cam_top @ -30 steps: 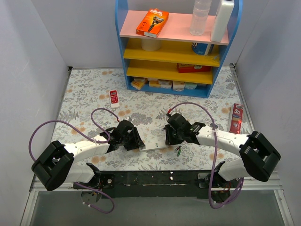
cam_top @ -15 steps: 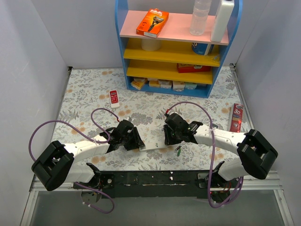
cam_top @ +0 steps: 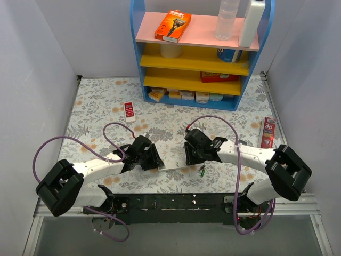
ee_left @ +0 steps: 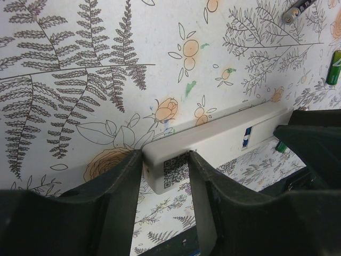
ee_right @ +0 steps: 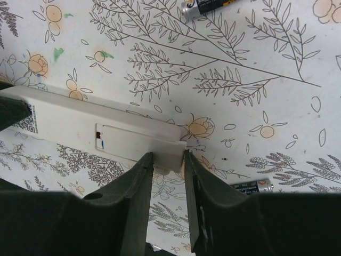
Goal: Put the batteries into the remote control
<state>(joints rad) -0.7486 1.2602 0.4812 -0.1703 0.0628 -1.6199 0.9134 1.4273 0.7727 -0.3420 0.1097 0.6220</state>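
Pinching the remote control (ee_left: 213,141) at both ends, I have it lying plain back up on the floral table (cam_top: 101,106), with the blue shelf (cam_top: 197,58) well beyond its far side. My left gripper (ee_left: 165,158) is closed across the end with the printed code, its fingers pressed to the two long edges. My right gripper (ee_right: 167,156) is closed the same way on the opposite end, just past the battery cover (ee_right: 136,141). The body looks like light, rigid plastic with smooth, slick sides. I judge it needs a firm grip on the edges only, since any pressure on the thin cover could jam or crack it. The cover appears to be slid partly open, though I cannot tell whether a cell is inside. Two batteries (ee_right: 210,6) lie loose near the remote's right end, one on its far side and another (ee_right: 250,185) on its near side. A green one (ee_left: 335,66) lies there too. They are small, hard and round, so they will likely roll or squirt out of a sloppy grip. I would take each across its middle.
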